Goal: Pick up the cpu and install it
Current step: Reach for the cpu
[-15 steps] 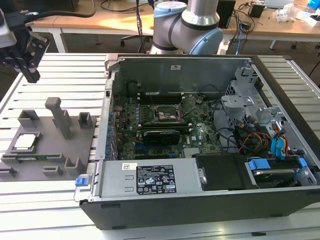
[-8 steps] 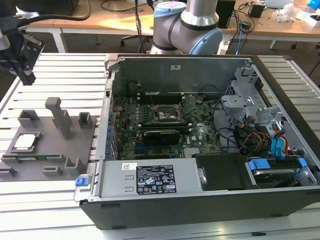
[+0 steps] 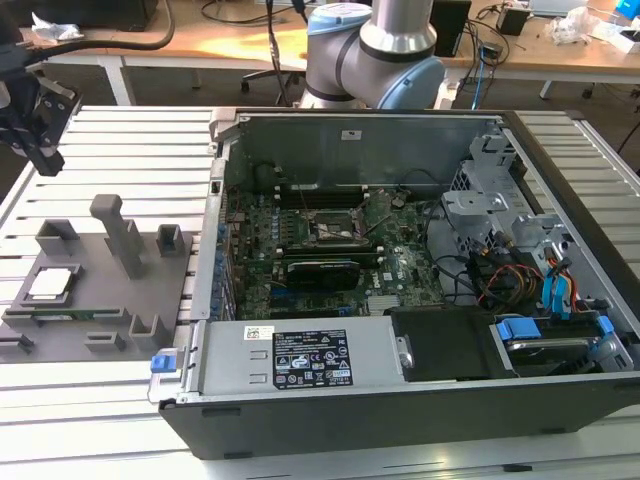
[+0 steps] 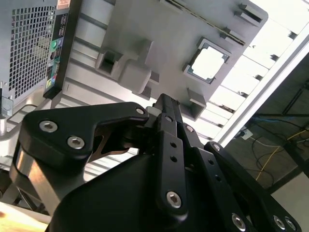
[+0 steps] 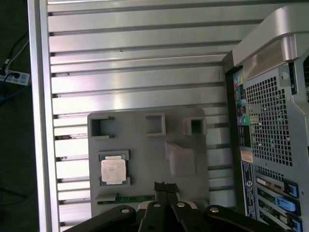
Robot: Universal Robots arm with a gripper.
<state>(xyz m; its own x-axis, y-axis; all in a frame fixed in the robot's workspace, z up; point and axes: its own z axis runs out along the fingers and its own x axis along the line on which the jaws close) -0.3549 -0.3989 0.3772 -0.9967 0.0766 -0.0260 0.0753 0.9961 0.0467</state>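
Pincer hovers closed and empty near the cpu, which sits in its grey fixture. Best, I judge, to open wide, centre squarely, and grip its edges level.

Arm at 12 o'clock, gripper closed and empty at 10 o'clock.
In the exterior view the arm's grey-and-blue joint stands at the far edge. The black gripper hangs out at 10 o'clock, pointing down. In both wrist views the gripper shows its slim fingers pressed together with nothing between them.
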